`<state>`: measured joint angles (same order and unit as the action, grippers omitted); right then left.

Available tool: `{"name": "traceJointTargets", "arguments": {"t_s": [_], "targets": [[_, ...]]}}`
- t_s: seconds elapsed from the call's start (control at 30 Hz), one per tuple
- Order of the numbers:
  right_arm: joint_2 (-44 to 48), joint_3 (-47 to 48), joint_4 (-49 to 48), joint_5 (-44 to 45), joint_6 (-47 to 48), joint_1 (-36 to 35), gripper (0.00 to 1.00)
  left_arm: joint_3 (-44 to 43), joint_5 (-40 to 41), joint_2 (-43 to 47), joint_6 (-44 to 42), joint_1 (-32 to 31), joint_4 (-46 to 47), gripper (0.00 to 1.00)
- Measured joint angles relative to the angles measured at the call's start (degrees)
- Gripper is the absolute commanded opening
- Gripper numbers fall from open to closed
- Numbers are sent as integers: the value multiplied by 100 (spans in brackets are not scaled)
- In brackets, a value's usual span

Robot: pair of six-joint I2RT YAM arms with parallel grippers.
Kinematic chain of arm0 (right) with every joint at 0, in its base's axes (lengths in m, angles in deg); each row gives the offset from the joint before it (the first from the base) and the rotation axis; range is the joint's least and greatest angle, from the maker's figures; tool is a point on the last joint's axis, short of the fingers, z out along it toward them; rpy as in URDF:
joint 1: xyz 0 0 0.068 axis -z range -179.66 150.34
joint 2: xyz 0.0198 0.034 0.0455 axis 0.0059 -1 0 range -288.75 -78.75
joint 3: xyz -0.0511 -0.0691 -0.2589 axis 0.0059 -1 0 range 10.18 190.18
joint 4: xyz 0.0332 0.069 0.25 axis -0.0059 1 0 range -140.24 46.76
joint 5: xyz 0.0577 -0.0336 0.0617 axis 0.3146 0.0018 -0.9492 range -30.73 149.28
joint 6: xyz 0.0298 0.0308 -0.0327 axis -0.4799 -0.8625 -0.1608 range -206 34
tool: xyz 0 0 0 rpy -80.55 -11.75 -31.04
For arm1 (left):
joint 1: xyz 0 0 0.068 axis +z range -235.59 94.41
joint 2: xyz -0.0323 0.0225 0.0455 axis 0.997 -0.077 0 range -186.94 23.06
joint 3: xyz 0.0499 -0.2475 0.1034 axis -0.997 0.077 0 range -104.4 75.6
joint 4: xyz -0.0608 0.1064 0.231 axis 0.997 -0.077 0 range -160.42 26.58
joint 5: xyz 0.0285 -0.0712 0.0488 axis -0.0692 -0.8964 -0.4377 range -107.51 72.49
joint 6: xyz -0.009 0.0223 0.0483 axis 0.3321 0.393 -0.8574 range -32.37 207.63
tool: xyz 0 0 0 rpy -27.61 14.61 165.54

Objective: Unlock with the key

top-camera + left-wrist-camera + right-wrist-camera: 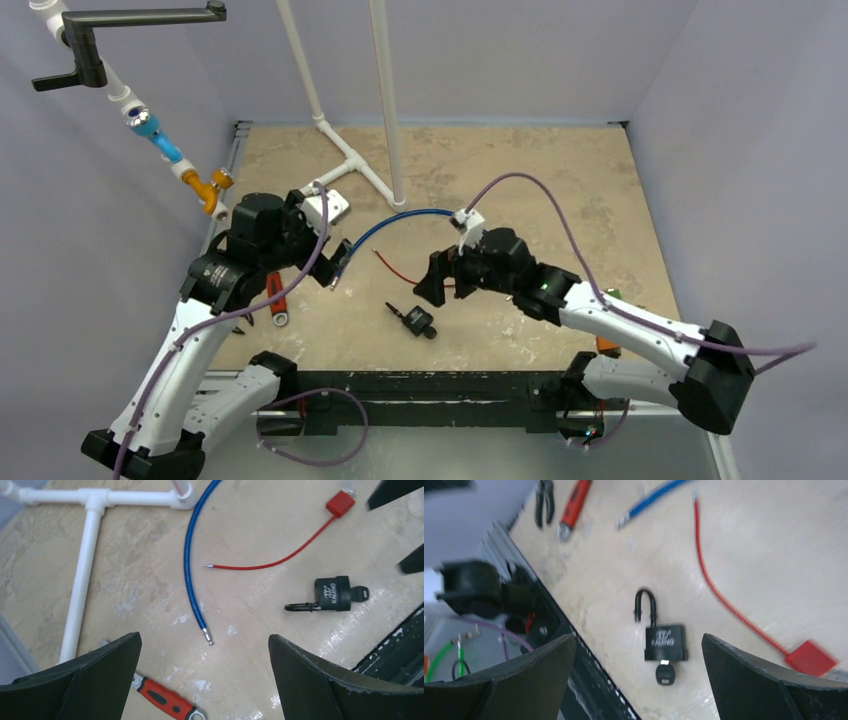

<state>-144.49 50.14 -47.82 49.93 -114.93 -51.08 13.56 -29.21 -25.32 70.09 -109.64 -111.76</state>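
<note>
Black left fingers (90, 680) and right fingers (514, 680) wide apart, empty; padlock (665, 644) untouched.

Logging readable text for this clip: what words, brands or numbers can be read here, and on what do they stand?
"KAIJING" (middle letters uncertain): white print on the black padlock body, also seen in the right wrist view.
Emblem above that word: too small to read.
No other text can be read.

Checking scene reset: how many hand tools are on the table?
2. Red-handled tool lies at far left, beside the left arm; black pliers lie right next to it. More may hide under the arms.
</note>
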Motion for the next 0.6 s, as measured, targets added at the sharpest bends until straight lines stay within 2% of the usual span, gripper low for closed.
{"name": "traceJointTargets", "arguments": {"t_s": [0.17,0.27,0.43,0.6], "targets": [[667,872,501,535,295,852,99,20,-197,-190,341,1266,247,100],[793,962,487,1141,361,1711,99,511,-380,-223,501,1956,870,100],[452,474,74,2205,323,3169,99,1799,-592,-452,610,2691,1888,100],[37,-435,-758,3574,927,3534,99,2411,-748,-920,833,3115,2922,100]]}}
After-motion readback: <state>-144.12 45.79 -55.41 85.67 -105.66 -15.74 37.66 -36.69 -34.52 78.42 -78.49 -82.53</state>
